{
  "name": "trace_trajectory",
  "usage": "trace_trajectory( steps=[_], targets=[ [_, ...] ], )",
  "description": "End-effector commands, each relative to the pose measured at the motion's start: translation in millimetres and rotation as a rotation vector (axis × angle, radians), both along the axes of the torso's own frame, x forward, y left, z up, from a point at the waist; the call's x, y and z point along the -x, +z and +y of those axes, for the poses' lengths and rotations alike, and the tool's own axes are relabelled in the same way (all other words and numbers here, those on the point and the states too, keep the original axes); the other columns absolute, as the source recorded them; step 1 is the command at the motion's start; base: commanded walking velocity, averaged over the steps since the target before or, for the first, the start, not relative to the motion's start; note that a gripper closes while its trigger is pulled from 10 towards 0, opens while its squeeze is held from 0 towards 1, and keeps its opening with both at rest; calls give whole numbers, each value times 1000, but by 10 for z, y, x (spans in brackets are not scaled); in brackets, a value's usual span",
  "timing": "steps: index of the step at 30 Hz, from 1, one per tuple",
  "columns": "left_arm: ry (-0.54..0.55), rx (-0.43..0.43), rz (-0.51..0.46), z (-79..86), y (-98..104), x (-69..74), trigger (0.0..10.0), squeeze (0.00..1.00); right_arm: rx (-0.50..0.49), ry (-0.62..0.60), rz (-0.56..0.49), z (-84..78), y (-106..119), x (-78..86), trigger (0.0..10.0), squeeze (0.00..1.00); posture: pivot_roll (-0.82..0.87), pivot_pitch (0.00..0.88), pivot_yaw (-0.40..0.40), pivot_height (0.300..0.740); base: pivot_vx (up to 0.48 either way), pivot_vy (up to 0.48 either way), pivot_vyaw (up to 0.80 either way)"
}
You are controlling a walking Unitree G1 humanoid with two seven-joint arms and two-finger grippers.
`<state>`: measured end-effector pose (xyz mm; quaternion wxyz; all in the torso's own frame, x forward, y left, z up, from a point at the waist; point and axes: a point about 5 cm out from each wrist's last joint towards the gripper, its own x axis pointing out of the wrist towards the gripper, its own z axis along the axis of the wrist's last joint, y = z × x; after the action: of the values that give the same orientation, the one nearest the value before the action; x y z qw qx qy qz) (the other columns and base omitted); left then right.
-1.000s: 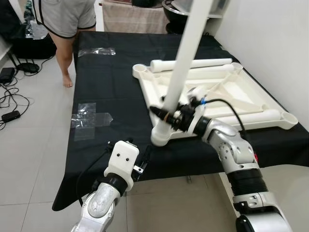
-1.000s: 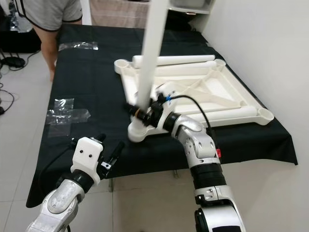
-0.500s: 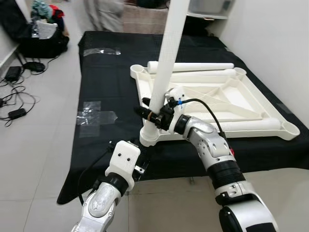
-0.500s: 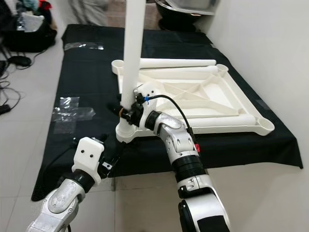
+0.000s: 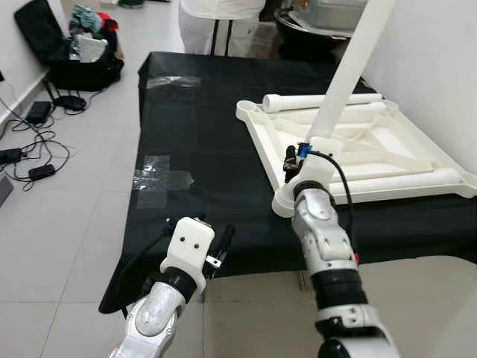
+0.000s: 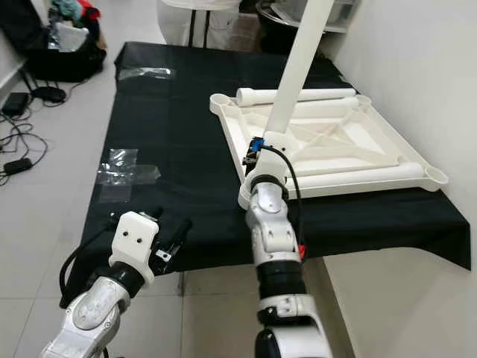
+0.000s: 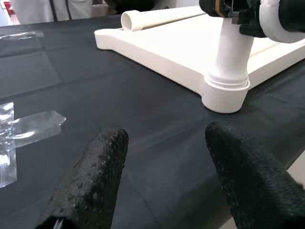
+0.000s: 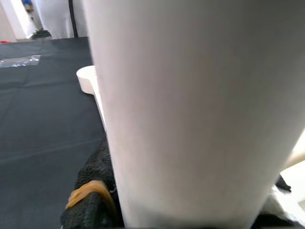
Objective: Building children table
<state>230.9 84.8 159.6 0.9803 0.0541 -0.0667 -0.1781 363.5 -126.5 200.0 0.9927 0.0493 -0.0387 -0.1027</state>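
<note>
A white table top (image 5: 387, 153) lies upside down on a black cloth. One white table leg (image 5: 339, 86) stands in its near left corner socket (image 7: 225, 93) and leans up to the right. My right gripper (image 5: 296, 159) is shut on this leg just above the socket; its black fingers (image 8: 90, 191) press against the leg (image 8: 190, 109). Three more legs lie on the top, two along the far edge (image 5: 320, 99) and one along the near edge (image 5: 406, 180). My left gripper (image 7: 162, 176) hovers open over the cloth's near edge, left of the socket.
The black cloth (image 5: 201, 149) carries clear tape patches (image 5: 160, 179). A person (image 5: 220, 15) stands at the far end. Bags (image 5: 82, 45) and cables (image 5: 30, 160) lie on the tiled floor to the left. A white wall runs along the right.
The camera has shifted, so the table top sits further right in view. My right forearm now reaches the leg from the near side instead of from the right. The person has moved along the far end.
</note>
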Motion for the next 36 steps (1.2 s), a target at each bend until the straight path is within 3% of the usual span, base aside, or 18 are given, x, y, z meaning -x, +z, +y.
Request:
trace_trajectory(
  steps=[1, 2, 3, 4, 8, 9, 10, 11, 13, 14, 16, 21, 27, 31, 32, 33, 34, 36],
  targets=[
    [-6, 3, 17, -24, -41, 13, 10000, 0, 12, -37, 71, -37, -146, 25, 10000, 0, 73, 146, -141, 740, 0, 0, 0],
    [-7, 3, 16, -26, -41, 12, 10000, 0, -19, -4, 34, 19, -84, 19, 10000, 294, 71, 143, -141, 740, 0, 0, 0],
    [-7, 3, 16, -26, -41, 12, 10000, 0, -19, -4, 34, 19, -84, 19, 10000, 294, 71, 143, -141, 740, 0, 0, 0],
    [-7, 3, 17, -27, -44, 11, 10000, 0, -43, 43, -7, 70, -20, 10, 10000, 1000, 72, 141, -141, 740, 0, 0, 0],
    [-9, 3, 17, -32, -46, 11, 10000, 0, -57, 111, -68, 128, 79, -16, 10000, 1000, 68, 138, -139, 740, 0, 0, 0],
    [-10, 4, 17, -35, -47, 10, 10000, 0, -86, 232, -117, 200, 156, -52, 10000, 318, 70, 136, -143, 740, 0, 0, 0],
    [-10, 4, 17, -37, -49, 11, 10000, 0, -96, 317, -126, 226, 193, -82, 10000, 0, 70, 135, -141, 740, 0, 0, 0],
    [-10, 4, 17, -37, -49, 11, 10000, 0, -96, 317, -126, 226, 193, -82, 10000, 0, 70, 135, -141, 740, 0, 0, 0],
    [-11, 5, 17, -41, -52, 13, 10000, 0, -209, 529, -81, 293, 199, -108, 10000, 0, 66, 132, -139, 740, 0, 0, 0],
    [-11, 5, 17, -41, -52, 13, 10000, 0, -209, 529, -81, 293, 199, -108, 10000, 0, 66, 132, -139, 740, 0, 0, 0],
    [-14, 7, 17, -49, -49, 13, 10000, 0, -232, 817, -67, 342, 230, -29, 10000, 0, 65, 134, -142, 740, 0, 0, 0],
    [-13, 6, 18, -53, -49, 14, 10000, 0, -60, 1211, -34, 409, 154, 181, 10000, 0, 74, 134, -142, 740, 0, 0, 0],
    [-12, 6, 17, -45, -43, 22, 10000, 0, -6, 1284, -35, 513, 155, 162, 10000, 0, 74, 143, -141, 740, 0, 0, 0],
    [-10, 5, 17, -39, -39, 29, 10000, 0, 38, 1237, -54, 590, 181, 79, 10000, 0, 85, 145, -141, 740, 0, 0, 0],
    [-9, 4, 16, -35, -35, 32, 10000, 0, 74, 1146, -54, 606, 179, 2, 0, 0, 84, 150, -141, 740, 0, 0, 0],
    [-8, 4, 16, -33, -32, 33, 10000, 0, 107, 1027, -48, 585, 174, -77, 0, 0, 84, 150, -141, 740, 0, 0, 0],
    [-8, 4, 16, -33, -32, 33, 10000, 0, 107, 1027, -48, 585, 174, -77, 0, 0, 84, 150, -141, 740, 0, 0, 0],
    [-7, 4, 16, -30, -28, 34, 10000, 0, 105, 863, -27, 508, 163, -171, 0, 0, 82, 153, -141, 740, 0, 0, 0]
  ],
)
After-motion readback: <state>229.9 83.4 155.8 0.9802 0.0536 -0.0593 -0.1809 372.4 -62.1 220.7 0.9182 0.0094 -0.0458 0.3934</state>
